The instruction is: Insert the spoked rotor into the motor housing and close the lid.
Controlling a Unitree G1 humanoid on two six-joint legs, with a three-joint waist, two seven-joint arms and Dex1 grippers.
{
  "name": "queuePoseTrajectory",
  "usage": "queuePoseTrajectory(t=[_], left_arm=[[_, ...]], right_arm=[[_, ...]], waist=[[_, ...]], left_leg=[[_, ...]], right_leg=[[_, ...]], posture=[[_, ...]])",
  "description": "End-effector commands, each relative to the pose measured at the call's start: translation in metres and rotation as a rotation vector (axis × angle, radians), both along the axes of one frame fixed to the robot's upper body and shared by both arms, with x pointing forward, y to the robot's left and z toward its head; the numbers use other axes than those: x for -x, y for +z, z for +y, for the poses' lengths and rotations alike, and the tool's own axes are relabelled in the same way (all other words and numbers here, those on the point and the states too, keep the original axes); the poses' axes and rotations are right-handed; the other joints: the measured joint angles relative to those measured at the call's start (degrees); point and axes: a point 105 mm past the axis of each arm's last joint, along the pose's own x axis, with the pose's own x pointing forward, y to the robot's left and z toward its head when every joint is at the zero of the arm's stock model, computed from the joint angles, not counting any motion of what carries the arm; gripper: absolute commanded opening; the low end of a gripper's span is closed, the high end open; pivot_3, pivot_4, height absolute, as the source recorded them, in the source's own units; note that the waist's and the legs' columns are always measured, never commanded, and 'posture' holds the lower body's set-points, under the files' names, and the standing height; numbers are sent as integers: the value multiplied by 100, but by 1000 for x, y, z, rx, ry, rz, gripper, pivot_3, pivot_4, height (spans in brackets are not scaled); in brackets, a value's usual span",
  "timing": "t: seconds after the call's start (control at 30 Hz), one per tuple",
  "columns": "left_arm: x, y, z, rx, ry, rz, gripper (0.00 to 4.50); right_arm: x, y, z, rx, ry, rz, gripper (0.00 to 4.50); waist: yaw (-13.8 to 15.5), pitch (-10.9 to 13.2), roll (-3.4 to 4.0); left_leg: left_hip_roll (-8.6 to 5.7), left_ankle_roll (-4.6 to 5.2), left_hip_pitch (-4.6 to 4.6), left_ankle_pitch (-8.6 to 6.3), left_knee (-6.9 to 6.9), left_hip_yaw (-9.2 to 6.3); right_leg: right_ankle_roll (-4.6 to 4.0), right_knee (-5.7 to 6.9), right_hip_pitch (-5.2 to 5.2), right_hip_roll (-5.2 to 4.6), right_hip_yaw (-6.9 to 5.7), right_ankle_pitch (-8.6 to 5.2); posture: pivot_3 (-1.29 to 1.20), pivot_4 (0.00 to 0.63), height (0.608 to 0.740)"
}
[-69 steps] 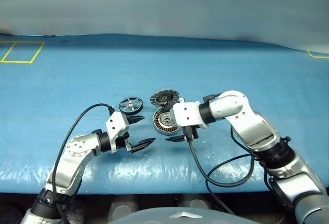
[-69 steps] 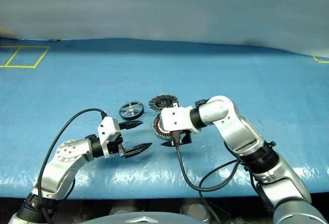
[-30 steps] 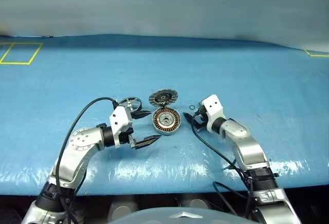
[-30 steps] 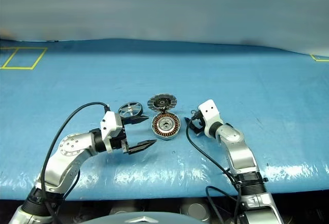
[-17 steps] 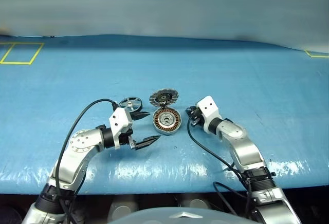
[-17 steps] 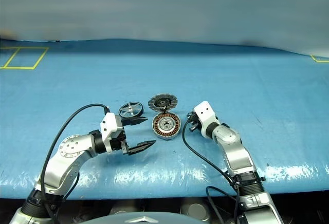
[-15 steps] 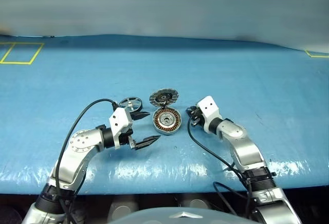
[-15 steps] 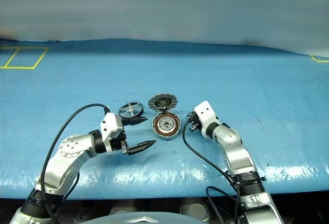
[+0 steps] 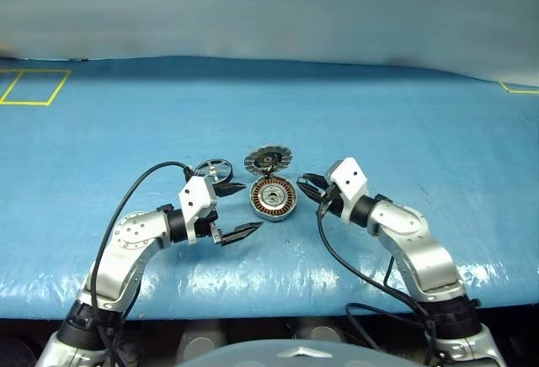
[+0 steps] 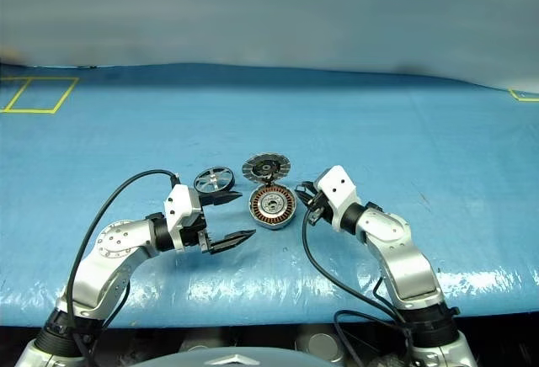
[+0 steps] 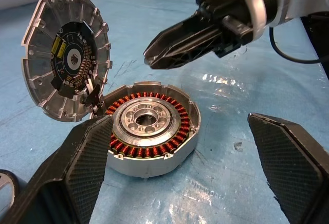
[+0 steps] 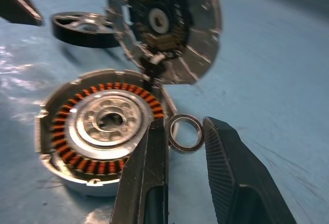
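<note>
Nearest you, your left gripper [image 9: 237, 210] stands wide open and empty over the blue table [image 9: 404, 123], its fingers pointing toward the housing [image 9: 274, 198]; the near finger [image 11: 288, 167] and the far one frame the housing in the left wrist view without touching it. To the right, your right gripper [image 10: 302, 195] is narrowed on a small plain metal ring [image 12: 185, 132], which sits between its two fingers [image 12: 231, 172] in the right wrist view. Whether the ring is lifted off the table or still resting on it you cannot tell from these views. That gripper's tips hover just beside the housing's right rim.

The housing lies flat between your two grippers, copper windings facing up around a silver hub. Its lid [image 9: 267, 161] stands tilted up at the housing's far edge, touching the rim there, its dark inner face turned toward you.

Past your left gripper's far finger, the rotor [image 9: 213, 170] lies flat on the table, just left of the lid and apart from the housing.

Far off, yellow tape marks [image 9: 32, 87] sit at the table's left corner.
</note>
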Motion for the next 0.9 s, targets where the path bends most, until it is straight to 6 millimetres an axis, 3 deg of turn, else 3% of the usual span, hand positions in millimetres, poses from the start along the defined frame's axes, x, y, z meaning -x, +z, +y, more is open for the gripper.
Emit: queuePoseTrajectory(t=[0.03,0.17,0.37,0.6,0.9], left_arm=[[1,4,-3,11,-19,-16,4500],[-1,3,-2,11,-6,-17,4500],[-2,1,1,0,13,-18,4500],[1,-1,4,-2,41,-13,4500],[5,-3,7,-2,60,-7,4500]], right_arm=[[11,12,14,-19,91,-15,646],[13,25,33,-53,167,-38,646],[0,8,50,19,199,-27,646],[-14,-9,51,65,190,9,646],[-12,-15,48,97,216,23,646]], waist=[[-6,0,0],[-12,0,0],[-2,0,0],[3,1,0],[-1,1,0]], left_leg=[[1,0,1,0,0,1],[1,0,1,0,3,2],[0,0,-1,0,-1,1],[0,0,-3,0,-2,1],[0,0,-3,0,-1,0]], right_leg=[[0,0,0,0,0,0],[0,3,-1,1,1,0],[0,0,-3,0,0,0],[1,-1,-5,-2,0,1],[0,0,-5,-2,-1,1]], posture=[[0,150,740],[0,150,740],[0,150,740],[0,150,740],[0,150,740]])
